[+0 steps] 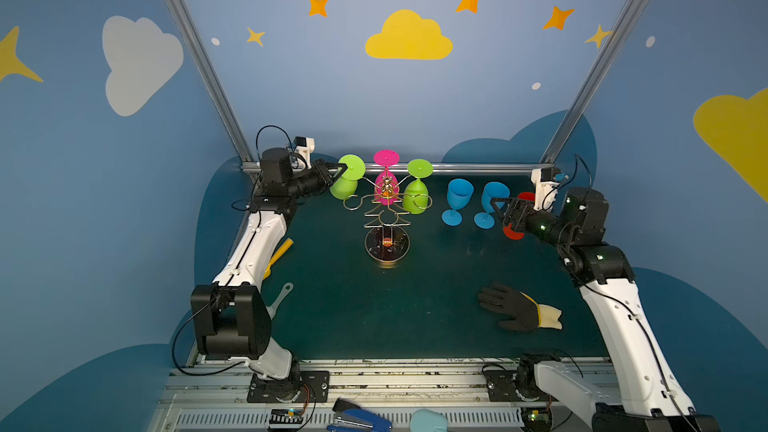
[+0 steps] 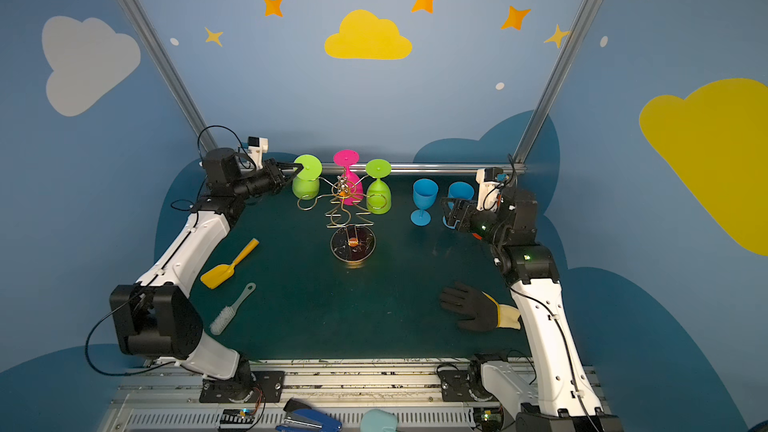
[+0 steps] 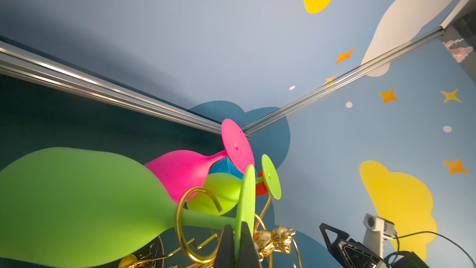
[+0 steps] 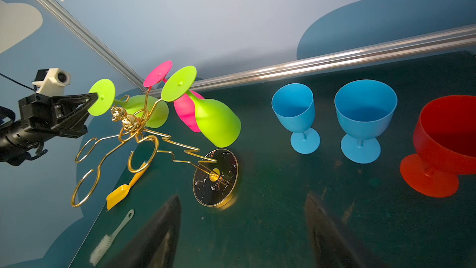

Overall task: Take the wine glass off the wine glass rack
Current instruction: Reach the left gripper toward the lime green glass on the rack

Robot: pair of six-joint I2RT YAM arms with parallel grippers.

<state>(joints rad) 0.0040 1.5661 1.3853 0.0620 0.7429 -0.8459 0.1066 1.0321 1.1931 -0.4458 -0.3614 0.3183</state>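
Both top views show the gold wire wine glass rack (image 1: 386, 218) standing at the far middle of the green table (image 1: 415, 309), with three glasses hanging upside down. The left gripper (image 1: 344, 167) is clamped on the foot rim of the lime-green wine glass (image 1: 343, 189) on the rack's left side, its stem inside a wire loop. The right gripper (image 1: 498, 214) hovers empty with its jaws apart, near the goblets (image 1: 496, 192) at the far right.
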